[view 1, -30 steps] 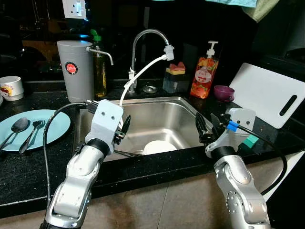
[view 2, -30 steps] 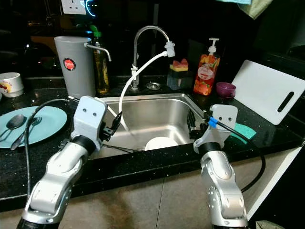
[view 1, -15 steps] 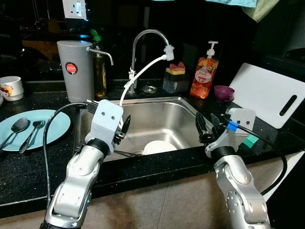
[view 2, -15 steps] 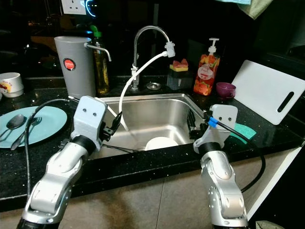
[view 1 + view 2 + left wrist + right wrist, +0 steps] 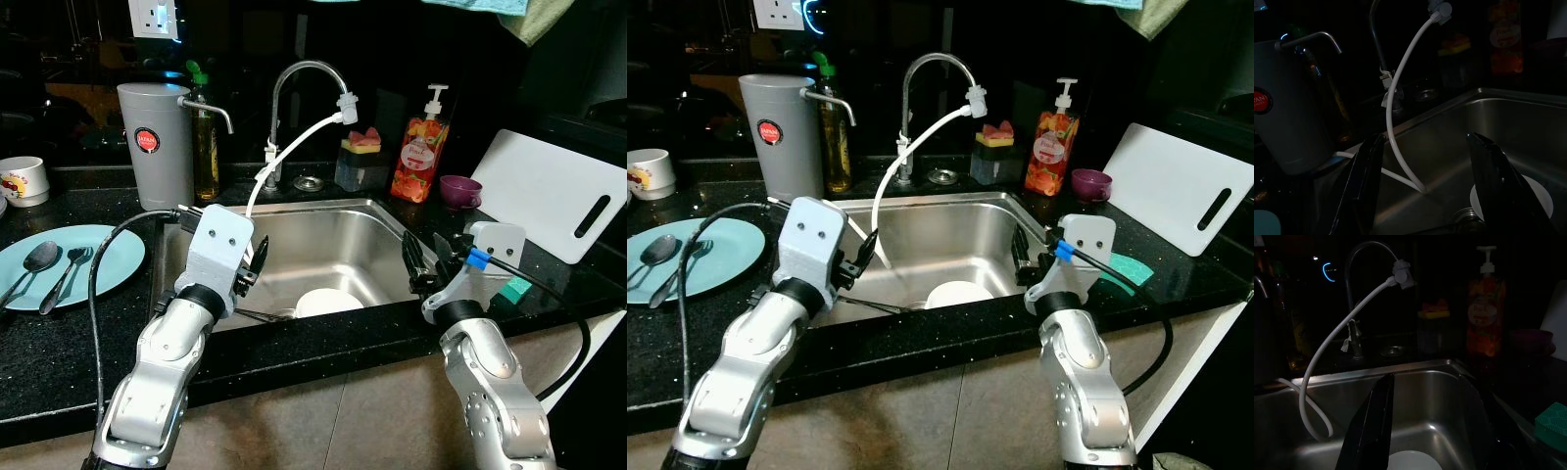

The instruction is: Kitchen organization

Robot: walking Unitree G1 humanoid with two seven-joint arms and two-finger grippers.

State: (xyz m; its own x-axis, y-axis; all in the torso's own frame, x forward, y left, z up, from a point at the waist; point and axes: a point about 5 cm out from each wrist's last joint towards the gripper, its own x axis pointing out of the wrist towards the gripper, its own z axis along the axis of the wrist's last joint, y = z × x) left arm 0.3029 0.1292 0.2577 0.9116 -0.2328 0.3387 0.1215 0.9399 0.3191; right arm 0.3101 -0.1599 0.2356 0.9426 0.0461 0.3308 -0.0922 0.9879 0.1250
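Observation:
A steel sink (image 5: 377, 217) holds a white plate (image 5: 326, 301) lying flat on its bottom, with a metal utensil (image 5: 263, 315) beside it. My left gripper (image 5: 257, 260) hovers over the sink's left front corner, fingers open and empty; its wrist view looks past its fingers (image 5: 1367, 186) at the plate (image 5: 1542, 193). My right gripper (image 5: 424, 260) hangs at the sink's right front corner, open and empty too. On the left counter a teal plate (image 5: 113, 262) carries a spoon (image 5: 37, 259) and a fork (image 5: 71, 266).
A tap (image 5: 294, 78) with a white hose (image 5: 284, 157) stands behind the sink. A grey canister (image 5: 155, 142), oil bottle (image 5: 205, 137) and white mug (image 5: 22, 179) sit back left. Sponge holder (image 5: 361, 162), soap bottle (image 5: 419, 147), purple cup (image 5: 458, 189), white cutting board (image 5: 549, 191) and teal sponge (image 5: 516, 289) lie right.

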